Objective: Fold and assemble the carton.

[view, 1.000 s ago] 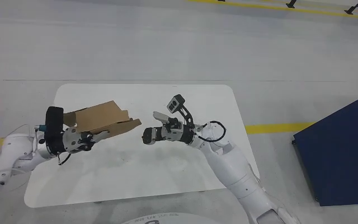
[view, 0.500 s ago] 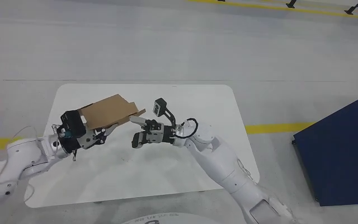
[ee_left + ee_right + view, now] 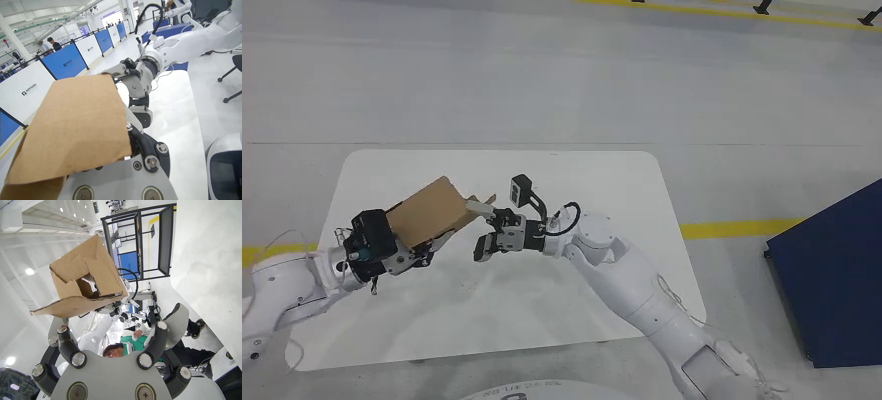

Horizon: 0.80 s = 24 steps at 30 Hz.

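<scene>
Carton (image 3: 79,266) in left gripper (image 3: 422,248) — end flaps part-folded, gap onto its interior

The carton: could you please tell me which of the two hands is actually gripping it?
The left hand, clamped on the carton; the right hand stands open at its flapped end.

White rounded-corner table (image 3: 622,170) on grey floor (image 3: 542,80). Yellow floor stripe (image 3: 737,229) off its right edge, dark blue panel (image 3: 842,270) beyond. Blue-and-white barrier panels (image 3: 64,62) farther off.
</scene>
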{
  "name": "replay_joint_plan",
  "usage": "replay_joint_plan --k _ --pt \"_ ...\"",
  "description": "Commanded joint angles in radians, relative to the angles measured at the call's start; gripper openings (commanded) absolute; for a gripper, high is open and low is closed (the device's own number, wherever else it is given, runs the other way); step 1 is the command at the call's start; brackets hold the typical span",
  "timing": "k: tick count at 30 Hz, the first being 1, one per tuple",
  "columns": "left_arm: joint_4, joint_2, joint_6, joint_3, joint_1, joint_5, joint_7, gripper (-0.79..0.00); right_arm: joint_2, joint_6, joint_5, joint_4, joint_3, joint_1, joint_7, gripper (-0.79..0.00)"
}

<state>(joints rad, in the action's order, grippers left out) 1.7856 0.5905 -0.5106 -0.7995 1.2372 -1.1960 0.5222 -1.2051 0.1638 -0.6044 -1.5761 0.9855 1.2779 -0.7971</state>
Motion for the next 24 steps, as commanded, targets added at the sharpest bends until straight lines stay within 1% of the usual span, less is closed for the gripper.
replay_joint_plan --k 1,5,9,12,17,19,21,24 --pt "-0.008 0.002 -0.007 -0.007 0.006 -0.015 0.01 -0.785 -0.001 0.01 0.0 0.001 -0.003 -0.005 0.003 0.0" --pt "-0.014 0.006 0.015 -0.023 0.019 -0.057 0.024 -0.785 -0.003 0.025 -0.024 0.006 0.004 -0.012 0.026 0.0" --pt "-0.006 0.008 0.054 -0.041 0.041 -0.098 0.036 -0.785 0.0 0.041 -0.042 0.004 0.021 -0.008 0.01 0.0" --pt "-0.001 0.008 0.049 -0.056 0.054 -0.11 0.033 -0.785 0.006 0.069 -0.04 -0.005 0.029 0.0 -0.017 0.0" --pt "0.004 0.011 0.04 -0.079 0.069 -0.12 0.033 -0.785 0.012 0.099 -0.028 -0.022 0.04 0.008 -0.024 0.0" --pt "0.005 0.012 0.039 -0.087 0.075 -0.125 0.032 -0.785 0.014 0.126 -0.019 -0.027 0.036 0.008 -0.036 0.0" --pt "0.007 0.014 0.035 -0.093 0.08 -0.132 0.032 -0.785 0.016 0.155 -0.006 -0.031 0.029 0.005 -0.042 -0.018" --pt "0.01 0.018 0.03 -0.1 0.086 -0.15 0.027 -0.785 0.016 0.185 0.005 -0.033 0.019 -0.005 -0.044 0.0"
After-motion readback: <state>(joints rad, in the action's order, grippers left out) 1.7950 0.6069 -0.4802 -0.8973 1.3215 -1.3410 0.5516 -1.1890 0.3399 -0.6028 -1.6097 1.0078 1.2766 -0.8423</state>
